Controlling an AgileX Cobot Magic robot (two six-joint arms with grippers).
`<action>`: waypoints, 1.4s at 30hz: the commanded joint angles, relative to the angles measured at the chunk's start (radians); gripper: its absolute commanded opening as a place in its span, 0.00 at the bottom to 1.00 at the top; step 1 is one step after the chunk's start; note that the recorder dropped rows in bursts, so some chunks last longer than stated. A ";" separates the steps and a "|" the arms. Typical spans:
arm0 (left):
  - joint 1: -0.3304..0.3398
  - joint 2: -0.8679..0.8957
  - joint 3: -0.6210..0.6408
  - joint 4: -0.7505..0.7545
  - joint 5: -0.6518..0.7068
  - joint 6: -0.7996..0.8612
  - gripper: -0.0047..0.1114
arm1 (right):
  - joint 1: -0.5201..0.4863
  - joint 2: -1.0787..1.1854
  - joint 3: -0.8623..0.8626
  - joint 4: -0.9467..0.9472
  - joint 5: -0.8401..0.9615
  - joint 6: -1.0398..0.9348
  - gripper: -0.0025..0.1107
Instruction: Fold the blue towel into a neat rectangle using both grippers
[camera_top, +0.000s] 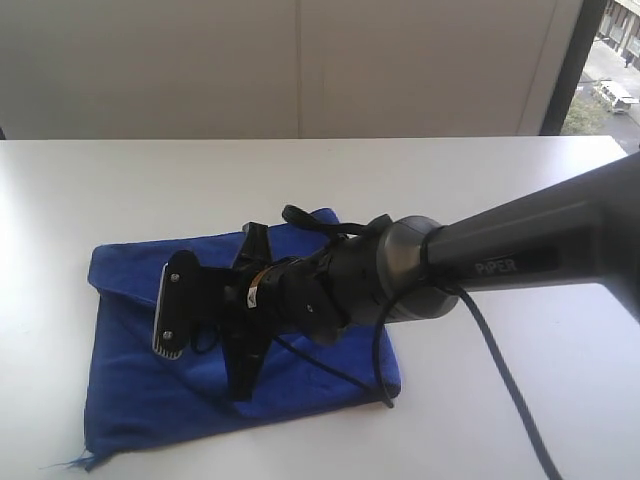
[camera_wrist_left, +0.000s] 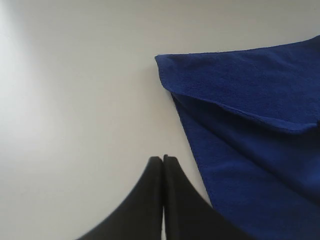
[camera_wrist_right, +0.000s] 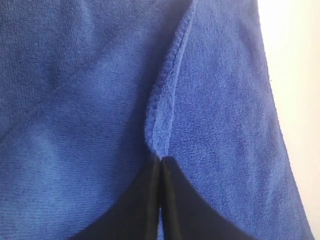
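The right gripper (camera_wrist_right: 161, 160) gripped the blue towel (camera_wrist_right: 75, 130) by a raised hem running straight ahead of its jaws; the left gripper (camera_wrist_left: 163, 158), closed empty, hung beside it.

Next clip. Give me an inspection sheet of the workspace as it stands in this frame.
Surface: white table, plain.
Job's things: blue towel, partly folded, one flap lying slanted, edges uneven.
Clutter: nothing seen.
Grippers: left gripper, jaws shut, over bare table beside a towel corner, holding nothing; right gripper, jaws shut, seemingly pinching a raised towel edge.
Cables: black cable hangs from the right arm across towel and table.
Surroundings: pale wall behind; window at the right, street outside.
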 joint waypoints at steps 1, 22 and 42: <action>0.002 -0.006 0.000 0.002 0.009 -0.003 0.04 | 0.011 -0.033 0.002 0.001 0.005 0.009 0.02; 0.002 -0.006 0.000 0.021 0.001 -0.002 0.04 | 0.255 -0.113 0.002 0.005 0.114 0.058 0.02; 0.002 -0.006 0.000 0.021 0.001 -0.002 0.04 | 0.306 -0.086 0.000 0.008 0.023 0.267 0.02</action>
